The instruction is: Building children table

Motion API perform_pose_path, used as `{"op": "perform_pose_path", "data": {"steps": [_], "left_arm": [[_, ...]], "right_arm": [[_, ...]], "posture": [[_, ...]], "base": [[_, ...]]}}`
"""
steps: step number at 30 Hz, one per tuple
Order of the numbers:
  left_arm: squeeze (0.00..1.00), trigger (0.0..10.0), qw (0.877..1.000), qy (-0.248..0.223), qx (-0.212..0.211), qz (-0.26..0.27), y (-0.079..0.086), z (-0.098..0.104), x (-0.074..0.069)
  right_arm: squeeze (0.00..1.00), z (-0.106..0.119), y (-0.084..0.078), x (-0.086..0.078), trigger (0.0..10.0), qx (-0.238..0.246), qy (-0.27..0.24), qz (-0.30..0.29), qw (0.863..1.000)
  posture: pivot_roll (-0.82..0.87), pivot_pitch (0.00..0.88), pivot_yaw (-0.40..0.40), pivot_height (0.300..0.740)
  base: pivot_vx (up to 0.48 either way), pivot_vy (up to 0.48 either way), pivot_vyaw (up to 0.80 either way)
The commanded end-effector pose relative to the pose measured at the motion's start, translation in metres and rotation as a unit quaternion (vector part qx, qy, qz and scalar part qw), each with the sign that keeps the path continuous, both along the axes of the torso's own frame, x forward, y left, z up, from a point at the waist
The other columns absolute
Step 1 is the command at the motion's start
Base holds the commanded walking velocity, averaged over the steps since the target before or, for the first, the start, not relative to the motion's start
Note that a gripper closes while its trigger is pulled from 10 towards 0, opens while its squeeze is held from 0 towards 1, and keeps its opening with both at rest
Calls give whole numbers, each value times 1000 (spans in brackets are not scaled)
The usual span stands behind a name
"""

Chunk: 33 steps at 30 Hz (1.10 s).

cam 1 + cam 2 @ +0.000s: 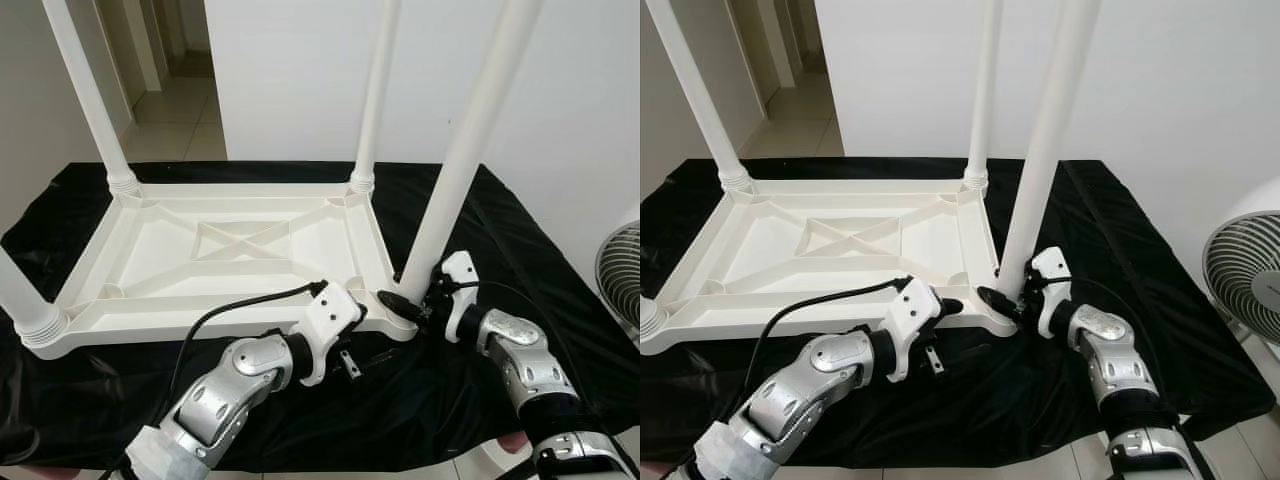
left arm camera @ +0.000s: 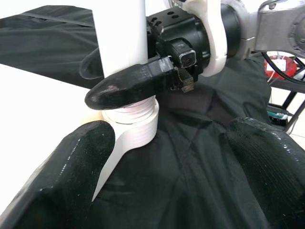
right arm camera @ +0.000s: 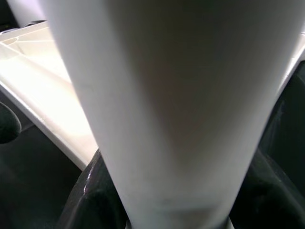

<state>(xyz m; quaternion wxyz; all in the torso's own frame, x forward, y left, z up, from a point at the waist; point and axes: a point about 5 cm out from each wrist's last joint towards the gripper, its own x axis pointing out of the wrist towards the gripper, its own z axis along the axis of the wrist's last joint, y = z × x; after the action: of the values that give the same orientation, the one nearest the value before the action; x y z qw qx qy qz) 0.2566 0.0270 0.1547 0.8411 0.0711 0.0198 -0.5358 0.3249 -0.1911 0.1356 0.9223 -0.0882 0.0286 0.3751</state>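
Observation:
A white plastic children's table lies upside down on a black cloth, with its legs pointing up. My right gripper is shut on the base of the near right leg, just above its threaded collar. In the right wrist view that leg stands between both fingers. My left gripper hovers low beside the same corner, open. In the left wrist view its fingers are spread wide over the cloth, and one is next to the table's edge.
Three more legs stand up: far left, far right and near left. The black cloth covers the work surface. A fan stands at the right. A white wall is behind, and a hallway opens at the back left.

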Motion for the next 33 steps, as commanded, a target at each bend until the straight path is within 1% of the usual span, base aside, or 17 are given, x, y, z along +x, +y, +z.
{"op": "perform_pose_path", "data": {"steps": [1, 3, 5, 9, 12, 13, 14, 17, 18, 19, 20, 21, 23, 24, 25, 27, 33], "left_arm": [[0, 10000, 1000, 5, 2, -6, 1, -1, -1], [0, 10000, 1000, 5, 2, -6, 1, -1, -1], [0, 10000, 1000, 6, 1, -7, 0, -1, -2], [0, 10000, 1000, 9, 1, -11, 0, -2, -3], [0, 10000, 1000, 10, 1, -12, 0, -2, -4], [0, 10000, 1000, 11, 1, -15, -1, -2, -4], [0, 10000, 1000, 12, 2, -19, -2, -3, -5], [0, 10000, 1000, 12, 3, -21, -2, -3, -4], [0, 10000, 1000, 12, 3, -23, -3, -3, -4], [0, 10000, 1000, 12, 3, -23, -3, -3, -4], [0, 10000, 1000, 12, 3, -25, -3, -3, -4], [0, 10000, 1000, 12, 3, -25, -3, -3, -4], [0, 10000, 1000, 12, 2, -28, -5, -3, -4], [0, 10000, 1000, 13, 1, -28, -6, -3, -4], [0, 10000, 1000, 13, 1, -28, -6, -3, -4], [0, 10000, 999, 15, -4, -30, -9, -2, -5], [0, 10000, 999, 16, -7, -31, -12, -2, -5]], "right_arm": [[0, -11, -7, -3, 0, -8, 29, -36, 999], [0, -11, -7, -3, 0, -8, 29, -36, 999], [0, -11, -10, -5, 0, -8, 16, -82, 996], [0, -9, 1, -17, 0, 41, 4, -183, 982], [0, -10, 4, -19, 0, 47, 6, -198, 979], [0, -10, 8, -22, 0, 56, 10, -221, 974], [0, -10, 14, -26, 0, 63, 9, -265, 962], [0, -10, 18, -27, 0, 64, 7, -287, 956], [0, -8, 24, -29, 0, 64, 2, -338, 939], [0, -8, 24, -29, 0, 64, 2, -338, 939], [0, -7, 28, -31, 0, 65, 2, -374, 925], [0, -7, 28, -31, 0, 65, 2, -374, 925], [0, -7, 38, -33, 0, 80, 18, -429, 900], [0, -10, 45, -33, 0, 91, 36, -439, 893], [0, -10, 45, -33, 0, 91, 36, -439, 893], [0, -6, 59, -33, 0, 105, 45, -425, 898], [0, -3, 59, -35, 0, 100, 51, -422, 900]], "posture": [[-30, 9, -34, 740], [-30, 9, -34, 740], [-37, 14, -33, 740], [-53, 23, -22, 740], [-53, 23, -22, 740], [-60, 24, -15, 740], [-67, 25, -11, 740], [-74, 27, -7, 740], [-77, 28, -7, 740], [-77, 28, -7, 740], [-77, 28, -7, 740], [-77, 28, -7, 740], [-77, 28, -7, 740], [-89, 28, -2, 740], [-89, 28, -2, 740], [-92, 28, 1, 740], [-91, 26, -7, 740]], "base": [[0, 0, 0], [0, 0, 0], [0, 0, 0], [0, 0, 0], [0, 0, 0], [0, 0, 0], [0, 0, 0], [0, 0, 0], [0, 0, 0], [0, 0, 0], [0, 0, 0], [0, 0, 0], [0, 0, 0], [0, 0, 0], [0, 0, 0], [0, 0, 0], [0, 0, 0]]}}
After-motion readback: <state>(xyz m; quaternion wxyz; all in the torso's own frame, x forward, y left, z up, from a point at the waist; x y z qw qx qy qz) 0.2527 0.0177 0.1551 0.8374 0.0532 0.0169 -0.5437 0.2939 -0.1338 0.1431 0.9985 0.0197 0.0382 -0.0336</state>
